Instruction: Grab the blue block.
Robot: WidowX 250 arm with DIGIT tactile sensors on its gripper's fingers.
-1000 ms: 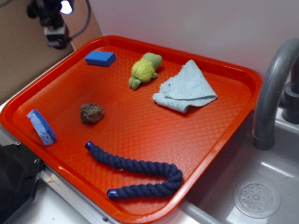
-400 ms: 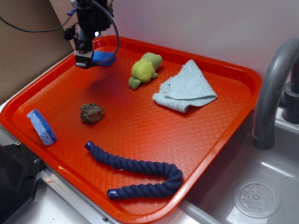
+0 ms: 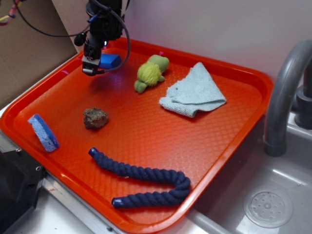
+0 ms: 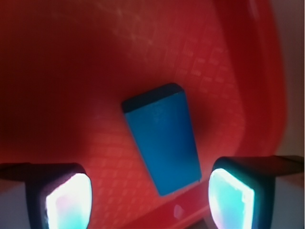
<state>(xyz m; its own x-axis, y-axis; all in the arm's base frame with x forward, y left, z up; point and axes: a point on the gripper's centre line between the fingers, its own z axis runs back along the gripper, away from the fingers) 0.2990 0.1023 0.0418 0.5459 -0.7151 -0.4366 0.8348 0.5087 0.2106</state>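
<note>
The blue block (image 3: 110, 61) lies flat in the far left corner of the orange tray (image 3: 146, 122). In the exterior view my gripper (image 3: 90, 69) hangs over it and covers its left part. The wrist view shows the blue block (image 4: 163, 136) below and between my two fingertips (image 4: 64, 202), nearer the right one, untouched. My gripper (image 4: 150, 202) stands open with nothing between its fingers.
On the tray lie a green-yellow plush toy (image 3: 150, 72), a pale blue cloth (image 3: 193, 92), a brown rock (image 3: 95, 118), a light blue sponge (image 3: 43, 132) and a navy braided rope (image 3: 144, 179). A grey faucet (image 3: 285, 92) and a sink drain (image 3: 268, 208) are at the right.
My arm has moved from the upper left down and right over the blue block, now covering part of it. Nothing on the tray has moved.
</note>
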